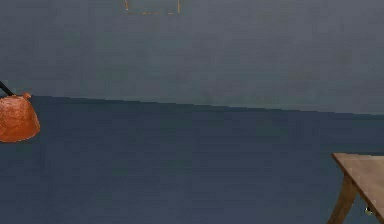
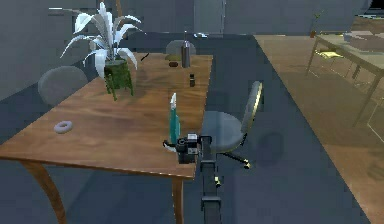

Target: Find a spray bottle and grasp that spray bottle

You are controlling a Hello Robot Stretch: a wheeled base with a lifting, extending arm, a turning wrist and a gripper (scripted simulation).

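A slim teal bottle with a pale top [image 2: 173, 115] stands upright near the front right edge of a long wooden table [image 2: 100, 120] in the arm side view. My gripper [image 2: 177, 144] is at the bottle's foot, at the end of the dark arm [image 2: 210, 190] that rises from the bottom edge. Two white marked squares sit beside the gripper body. The bottle stands on the tabletop right at the fingers, so I cannot tell whether the gripper holds anything or touches it.
The table also carries a potted plant with pale leaves [image 2: 108, 50], a small dark bottle [image 2: 190, 76] and a white ring [image 2: 64, 126]. Grey chairs [image 2: 235, 125] stand around it. The forward view has a blue-grey wall, an orange round object [image 1: 18, 118] and a wooden table corner [image 1: 360, 180].
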